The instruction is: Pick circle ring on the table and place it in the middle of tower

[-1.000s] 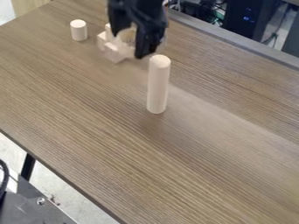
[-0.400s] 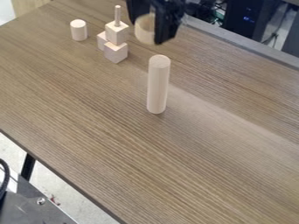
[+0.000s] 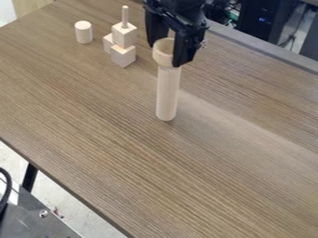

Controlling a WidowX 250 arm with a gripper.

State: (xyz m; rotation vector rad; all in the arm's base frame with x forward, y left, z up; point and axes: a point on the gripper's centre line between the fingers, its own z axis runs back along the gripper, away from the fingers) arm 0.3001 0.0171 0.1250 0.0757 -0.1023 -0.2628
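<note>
The black gripper hangs above the tall wooden cylinder, its fingers closed on the pale wooden ring. The ring lines up with the top of the tall cylinder, which stands upright on the table and acts as the tower. The ring's lower edge overlaps the cylinder's top in the view; whether the ring is around it or just above it, I cannot tell.
Several small wooden cubes are stacked at the upper left, with a thin peg upright on top. A short cylinder stands left of them on the brown table.
The gripper has moved from beside the cubes to the right and then down over the tall cylinder, carrying the ring with it. The cubes and peg have come out from behind it.
</note>
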